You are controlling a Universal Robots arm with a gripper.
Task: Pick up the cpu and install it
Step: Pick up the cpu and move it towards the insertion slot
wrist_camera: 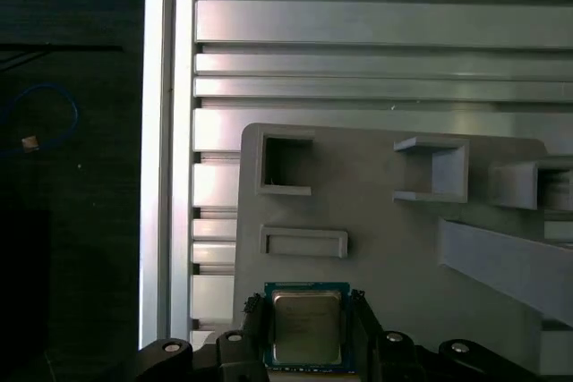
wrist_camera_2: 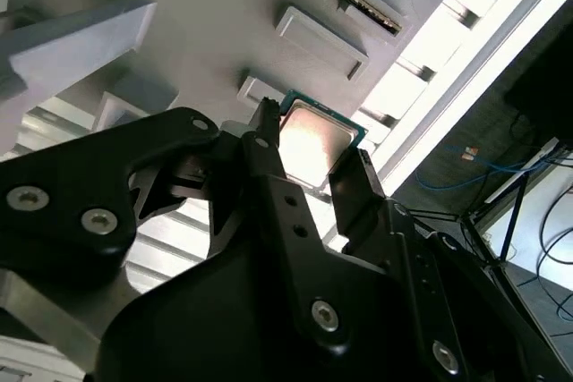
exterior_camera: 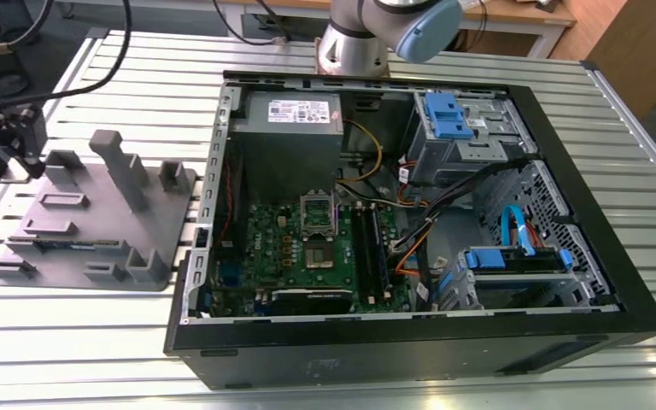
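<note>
The cpu, a small square chip with a shiny metal top and a green rim, sits between my gripper's two black fingers, which press against its opposite edges. It hangs just over the grey plastic tray. In the second wrist view the cpu shows between the same fingertips, with my gripper shut on it. In the exterior view my gripper is at the far corner of the tray, at that view's left. The motherboard's socket lies inside the open computer case.
The tray carries several upright posts and shallow pockets. The case holds a grey power supply, blue drive brackets and loose cables. The slatted metal table ends just beyond the tray.
</note>
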